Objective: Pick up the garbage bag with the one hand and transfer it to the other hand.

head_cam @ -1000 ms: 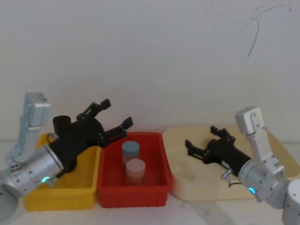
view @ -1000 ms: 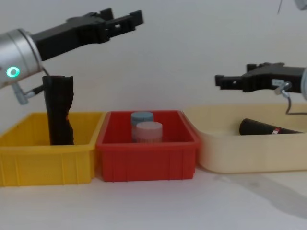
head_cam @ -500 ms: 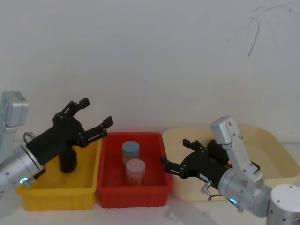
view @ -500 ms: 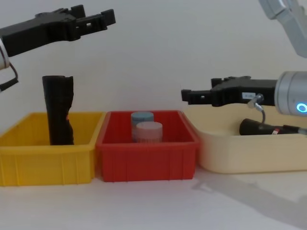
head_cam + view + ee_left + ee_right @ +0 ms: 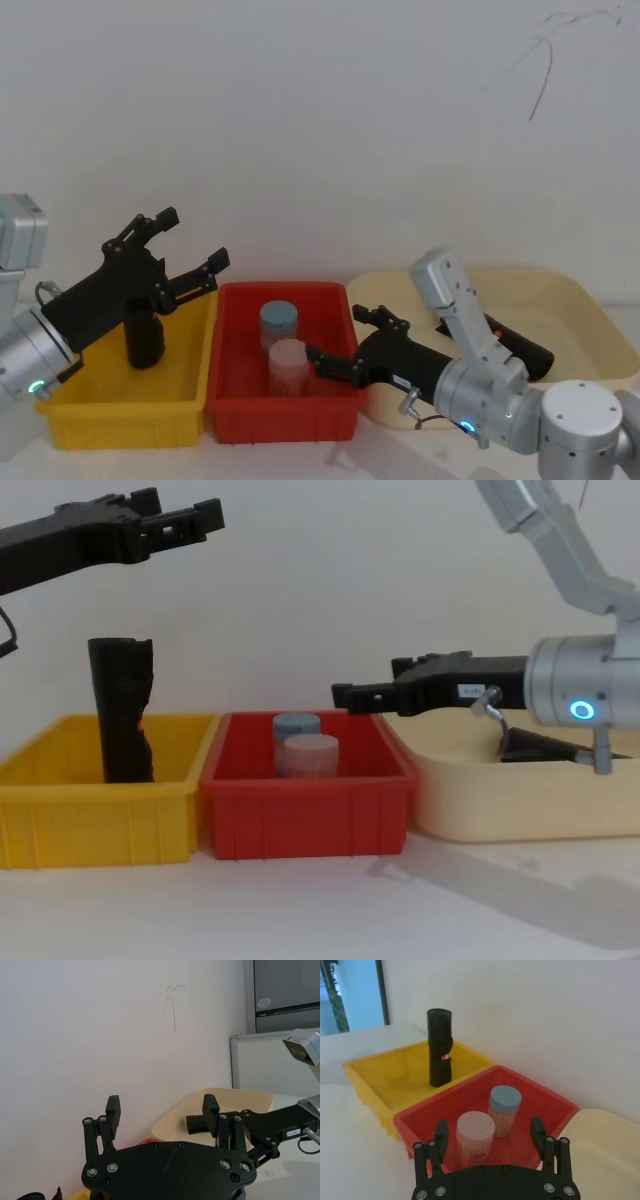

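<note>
My left gripper (image 5: 192, 238), the one with the green ring, hangs in the air over the yellow bin (image 5: 120, 420) with its two fingers spread wide and nothing between them. The garbage bag (image 5: 143, 340) stands upright inside that bin, near its back wall, and it is below me. From the chest view the left gripper (image 5: 185, 512) sits well above the top of the bag (image 5: 122, 720), with clear space between us, and my fingertips reach past it toward the red bin (image 5: 280, 415). In my right wrist view the bag (image 5: 439, 1047) shows a small red mark partway down its side. My right gripper (image 5: 337, 335), blue-ringed, points across at the red bin's right rim, fingers also parted wide and empty; its camera looks down on the pink-lidded jar (image 5: 475, 1132) and the blue-lidded jar (image 5: 504, 1102) standing side by side in the red bin. A second black roll (image 5: 520, 345) lies on its side in the cream tub (image 5: 590, 300), behind my right wrist and apart from both grippers.
</note>
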